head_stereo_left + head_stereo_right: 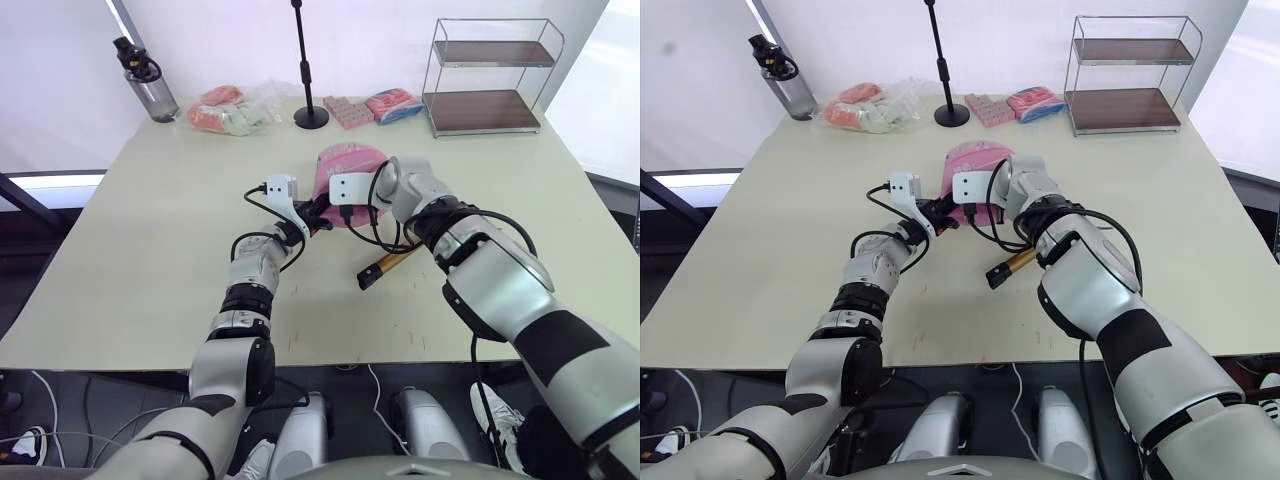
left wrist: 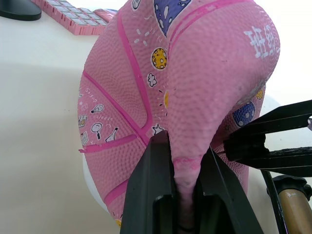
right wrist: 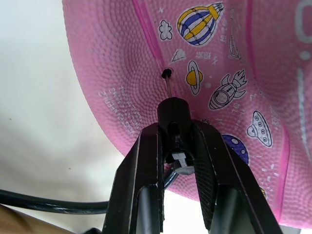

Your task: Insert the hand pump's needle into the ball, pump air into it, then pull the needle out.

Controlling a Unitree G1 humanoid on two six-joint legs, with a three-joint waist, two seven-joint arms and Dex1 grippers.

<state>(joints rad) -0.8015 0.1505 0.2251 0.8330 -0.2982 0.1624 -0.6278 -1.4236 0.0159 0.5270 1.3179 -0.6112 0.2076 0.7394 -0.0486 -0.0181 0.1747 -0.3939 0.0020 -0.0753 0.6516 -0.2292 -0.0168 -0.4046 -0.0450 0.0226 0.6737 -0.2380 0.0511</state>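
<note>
Left pincer [image 2: 181, 204] pinches a fold of the saggy ball [image 2: 195, 73]; right pincer [image 3: 176, 161] grips the needle [image 3: 168, 87] fitting (tip at the valve).

Ball [image 1: 350, 165] mid-table [image 1: 150, 250]; pump [image 1: 385, 265] just in front; rack [image 1: 490, 75] behind-right, bottle [image 1: 145, 80] behind-left.

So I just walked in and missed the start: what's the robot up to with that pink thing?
It is inflating a saggy pink printed ball on the table. The left gripper pinches a fold of the ball to steady it. The right gripper holds the black hose fitting, with its thin metal needle at the ball's valve hole. The gold-barrelled hand pump lies on the table nearby.
</note>
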